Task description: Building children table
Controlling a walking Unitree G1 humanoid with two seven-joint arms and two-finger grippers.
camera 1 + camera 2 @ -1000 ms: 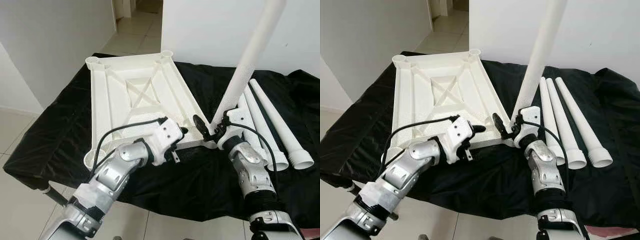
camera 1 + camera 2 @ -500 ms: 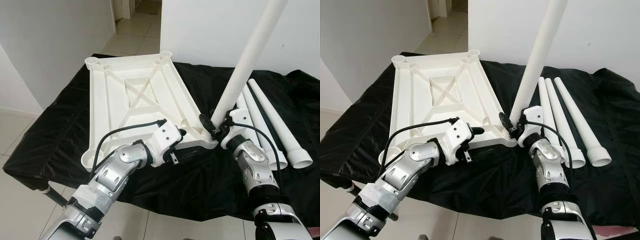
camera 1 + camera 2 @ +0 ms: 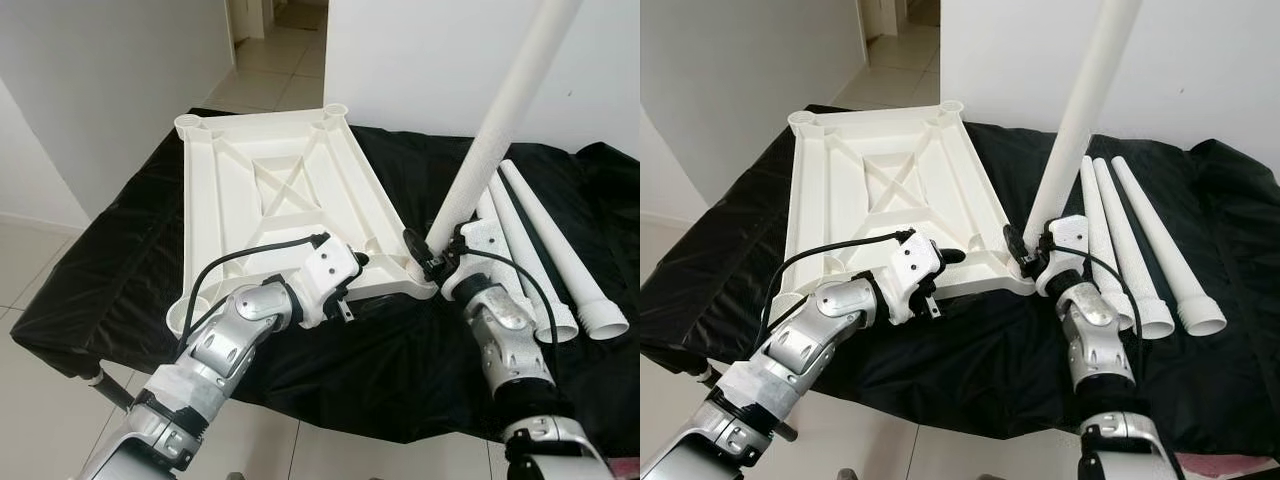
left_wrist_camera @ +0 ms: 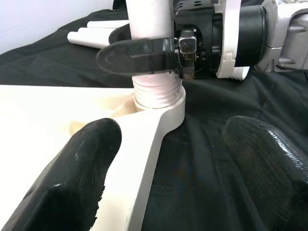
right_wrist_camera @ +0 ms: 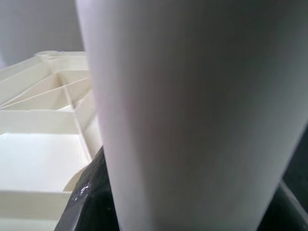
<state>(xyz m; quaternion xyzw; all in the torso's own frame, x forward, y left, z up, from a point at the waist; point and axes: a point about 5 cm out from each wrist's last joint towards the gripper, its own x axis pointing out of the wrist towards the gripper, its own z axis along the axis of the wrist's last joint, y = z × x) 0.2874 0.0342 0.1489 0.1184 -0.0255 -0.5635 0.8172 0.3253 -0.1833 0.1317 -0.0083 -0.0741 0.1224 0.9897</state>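
Note:
A white table top [image 3: 290, 200] lies upside down on the black cloth. My right gripper [image 3: 428, 262] is shut on a long white leg [image 3: 500, 110], which it holds nearly upright, tilted a little right. The leg's threaded end sits in the near right corner socket [image 4: 163, 103]. In the right wrist view the leg [image 5: 192, 115] stands close in front of the ribbed underside. My left gripper [image 4: 171, 132] is open at the top's near edge beside that corner. One finger is over the white plastic and the other over the cloth.
Three spare white legs [image 3: 540, 250] lie side by side on the cloth, right of the held leg. The black cloth [image 3: 120, 260] drapes over the table's front edge. A white wall stands behind, and a tiled corridor [image 3: 270, 60] opens at the back left.
The right gripper has kept the leg's lower end at the corner socket. The left gripper stays at the near edge.

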